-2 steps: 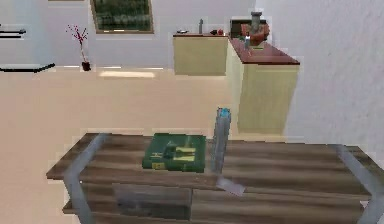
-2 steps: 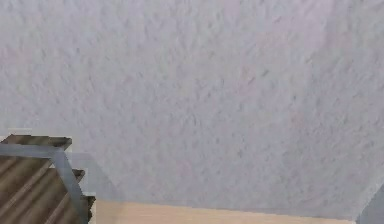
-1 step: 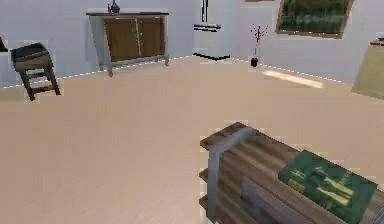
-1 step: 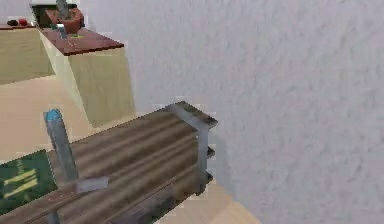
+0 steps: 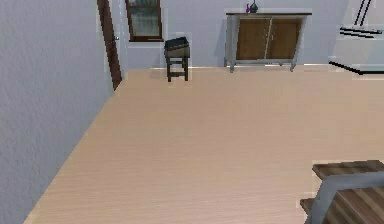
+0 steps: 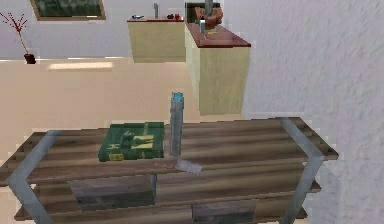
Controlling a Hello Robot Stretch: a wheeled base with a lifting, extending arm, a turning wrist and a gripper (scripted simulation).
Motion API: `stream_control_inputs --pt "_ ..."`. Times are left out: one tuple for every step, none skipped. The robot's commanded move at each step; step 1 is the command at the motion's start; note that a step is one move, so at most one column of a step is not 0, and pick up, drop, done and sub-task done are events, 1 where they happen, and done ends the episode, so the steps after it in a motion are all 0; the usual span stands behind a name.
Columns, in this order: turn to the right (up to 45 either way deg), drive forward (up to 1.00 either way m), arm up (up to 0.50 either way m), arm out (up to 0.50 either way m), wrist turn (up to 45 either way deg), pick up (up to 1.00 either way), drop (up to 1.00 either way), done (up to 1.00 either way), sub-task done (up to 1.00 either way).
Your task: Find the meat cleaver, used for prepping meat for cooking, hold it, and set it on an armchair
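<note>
Jaws' state I cannot tell; I should search slowly, checking the wooden table (image 6: 250, 140), its green box (image 6: 132, 141) and the upright grey object (image 6: 177, 120) for the cleaver.

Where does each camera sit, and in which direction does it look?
Forward view: on the robot, looking ahead and somewhat down across the floor to a dark chair and a wooden cabinet by the far wall; own body: none.
Arm side view: on the robot's body, looking out sideways over a wooden table bearing a green box, toward a kitchen counter; own body: none.
Shared: the wooden slats at the forward view's lower right are probably that table's end.
</note>
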Motion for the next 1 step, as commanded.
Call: stream_control_inputs --pt "0.0 0.00 0.50 0.00 0.0 0.00 0.00 0.00 0.00"
